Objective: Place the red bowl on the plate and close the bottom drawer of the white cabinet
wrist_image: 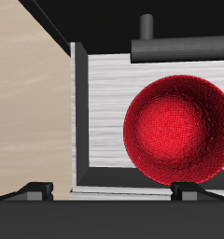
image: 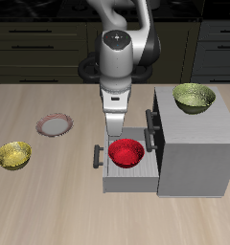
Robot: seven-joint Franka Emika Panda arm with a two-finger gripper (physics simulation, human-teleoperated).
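Note:
The red bowl (image: pixel 126 153) sits inside the open bottom drawer (image: pixel 115 179) of the white cabinet (image: pixel 194 144). In the wrist view the red bowl (wrist_image: pixel 176 129) fills much of the drawer tray (wrist_image: pixel 105 103). My gripper (image: pixel 118 137) hangs straight above the drawer, just over the bowl's back edge, with its fingers apart and nothing between them. Its fingertips (wrist_image: pixel 35 192) show at the frame's edge. The plate (image: pixel 55 124), with a pale centre and reddish-brown rim, lies on the table away from the cabinet.
A yellow-green bowl (image: pixel 13 154) sits on the table near the plate. Another yellow-green bowl (image: pixel 194 97) stands on top of the cabinet. The upper drawer's dark handle (image: pixel 150 127) projects beside my gripper. The bottom drawer's dark handle (image: pixel 97 156) sticks out toward the plate.

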